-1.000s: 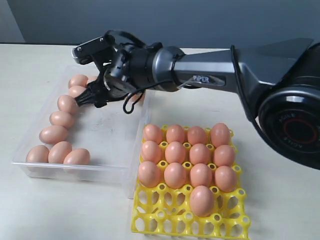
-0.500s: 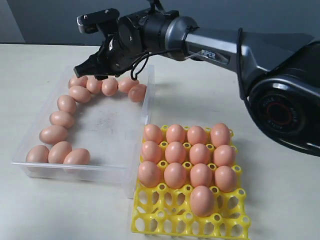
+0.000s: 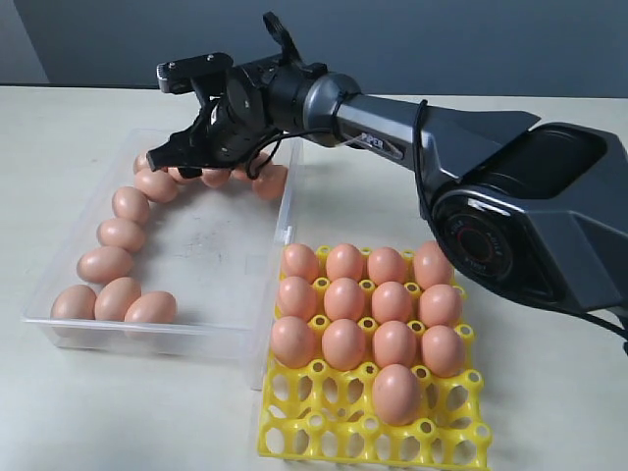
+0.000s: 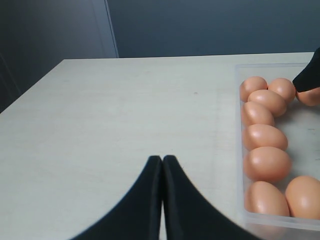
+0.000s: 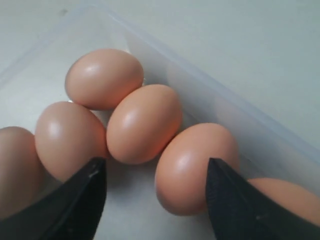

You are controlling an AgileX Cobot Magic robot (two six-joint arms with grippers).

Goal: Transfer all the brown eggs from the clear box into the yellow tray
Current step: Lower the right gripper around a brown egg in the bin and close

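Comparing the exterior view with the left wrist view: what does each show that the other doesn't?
Exterior only: the yellow tray holding thirteen brown eggs. Left wrist only: the left claw, shut, with bare table beyond it, beside the clear box. Both: the loose eggs lined along that box's wall.

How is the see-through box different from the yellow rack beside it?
The clear box is transparent, with a flat floor and low solid walls; the yellow tray is an opaque openwork grid of cups. In the clear box the brown eggs lie loose on their sides along the walls; in the yellow tray each stands upright in its own cup. Both hold the same kind of eggs and have room left.
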